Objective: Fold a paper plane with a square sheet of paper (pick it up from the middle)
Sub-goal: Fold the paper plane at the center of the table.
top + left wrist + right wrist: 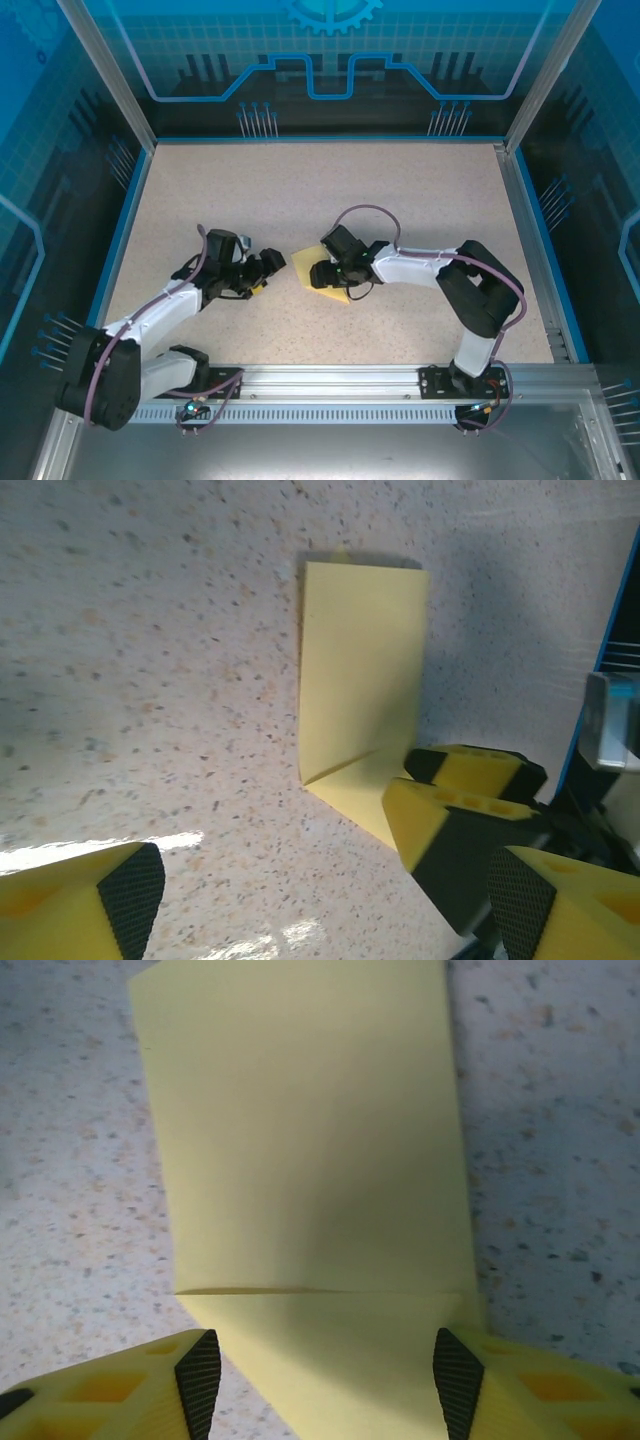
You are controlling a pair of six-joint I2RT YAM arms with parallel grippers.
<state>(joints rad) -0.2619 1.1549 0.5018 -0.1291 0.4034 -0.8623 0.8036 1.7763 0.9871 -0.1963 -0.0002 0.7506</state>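
Tabletop: speckled table [300, 190], square sheet of paper [310, 1160] lies folded flat.
Right gripper [325, 1360]: jaws apart, straddling the paper's end, probably steadying it.
Left gripper [335, 895]: wide apart, empty, just beside.

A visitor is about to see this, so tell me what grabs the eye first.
The pale-yellow sheet of paper, partly folded with a crease across it, lies flat on the middle of the speckled table. The right gripper sits over one end, jaws spread to either side, and the left gripper stands open just to its left.
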